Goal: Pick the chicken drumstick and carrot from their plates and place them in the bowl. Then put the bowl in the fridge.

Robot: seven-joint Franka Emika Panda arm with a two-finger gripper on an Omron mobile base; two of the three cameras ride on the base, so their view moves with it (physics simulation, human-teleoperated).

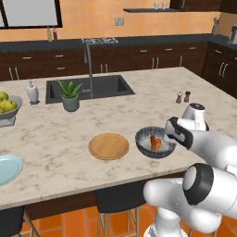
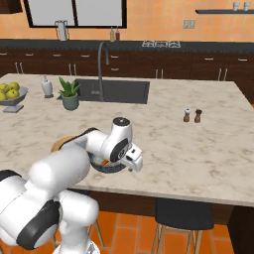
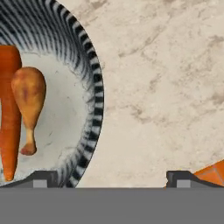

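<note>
The blue plate (image 1: 8,167) sits far left on the counter (image 1: 152,88), then the wooden plate (image 1: 109,146). Right of it, the bowl (image 1: 144,136) holds the carrot (image 3: 8,118) and drumstick (image 3: 28,98) side by side. The gripper (image 3: 109,178) hovers over the bowl's rim, released, grasping nothing.

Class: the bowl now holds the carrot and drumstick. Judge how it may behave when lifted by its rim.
The bowl looks rigid, so it probably won't flex. The carrot and drumstick lie loose inside, so tilting would likely slide them. A one-sided rim hold may tip it.
</note>
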